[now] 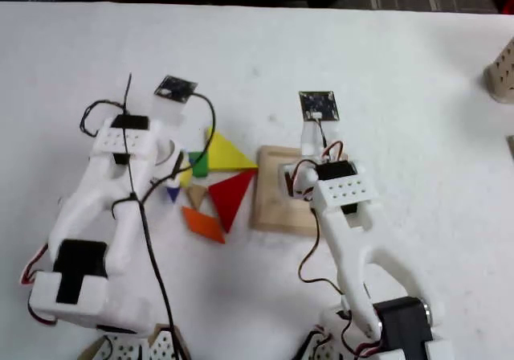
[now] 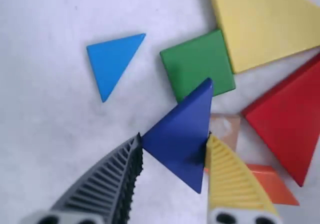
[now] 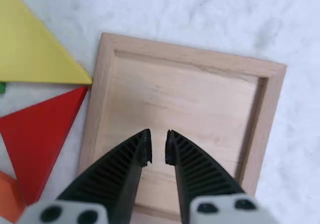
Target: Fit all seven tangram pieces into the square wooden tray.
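Step in hand: first pick, tray not yet filled.

- Left gripper [image 2: 172, 145] is closed on the dark blue triangle [image 2: 182, 139], one finger on each of two edges. The triangle's tip overlaps a corner of the green square [image 2: 199, 64], so it is probably raised off the table.
- In the high view the loose pieces cluster at frame centre, just left of the tray [image 1: 265, 207]: yellow triangle [image 1: 225, 153], red triangle [image 1: 231, 195], orange piece [image 1: 202, 223].
- Light blue triangle [image 2: 112, 59] lies apart from the others.
- Right gripper [image 3: 157, 148] hangs over the tray floor, jaws nearly together with nothing between them. The tray floor in sight is bare wood.

Next move, as I judge it: carry the blue triangle rightward over the red triangle and set it flat into a tray corner. The right arm is over the tray and may need to clear out first.
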`<state>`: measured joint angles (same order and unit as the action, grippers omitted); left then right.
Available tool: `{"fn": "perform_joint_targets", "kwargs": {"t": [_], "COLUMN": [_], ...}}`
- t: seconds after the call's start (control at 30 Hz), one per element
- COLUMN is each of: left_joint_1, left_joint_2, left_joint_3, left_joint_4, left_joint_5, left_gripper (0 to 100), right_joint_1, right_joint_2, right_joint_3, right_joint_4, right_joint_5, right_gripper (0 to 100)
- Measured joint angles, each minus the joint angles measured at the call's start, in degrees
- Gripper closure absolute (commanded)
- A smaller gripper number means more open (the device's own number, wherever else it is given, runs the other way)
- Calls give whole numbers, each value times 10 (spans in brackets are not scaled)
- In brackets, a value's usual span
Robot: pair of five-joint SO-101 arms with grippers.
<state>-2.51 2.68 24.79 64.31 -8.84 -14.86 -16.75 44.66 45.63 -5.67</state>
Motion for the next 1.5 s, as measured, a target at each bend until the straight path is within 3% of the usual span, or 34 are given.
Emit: {"fn": "perform_joint_targets", "kwargs": {"t": [0.23, 0.43, 0.57, 0.8, 1.17, 1.5], "left_joint_1": [64, 169, 248, 315, 309, 142], "left_joint_2": [-40, -40, -40, -40, -40, -95], "left_joint_3": [0, 0, 0, 0, 0, 34], "left_joint_4": [6, -26, -73, -120, -123, -61], "left_joint_5": [60, 97, 120, 146, 166, 164], "left_gripper": [871, 871, 868, 698, 725, 724], "right_joint_1": [82, 160, 171, 197, 199, 181], "right_joint_2": [-8, -8, -8, -4, 0, 0], "right_joint_3": [0, 0, 7, 9, 9, 23], "right_joint_4": [25, 38, 38, 38, 38, 40], "right_joint_5": [0, 0, 0, 0, 0, 0], "right_gripper": [947, 947, 947, 947, 947, 982]}}
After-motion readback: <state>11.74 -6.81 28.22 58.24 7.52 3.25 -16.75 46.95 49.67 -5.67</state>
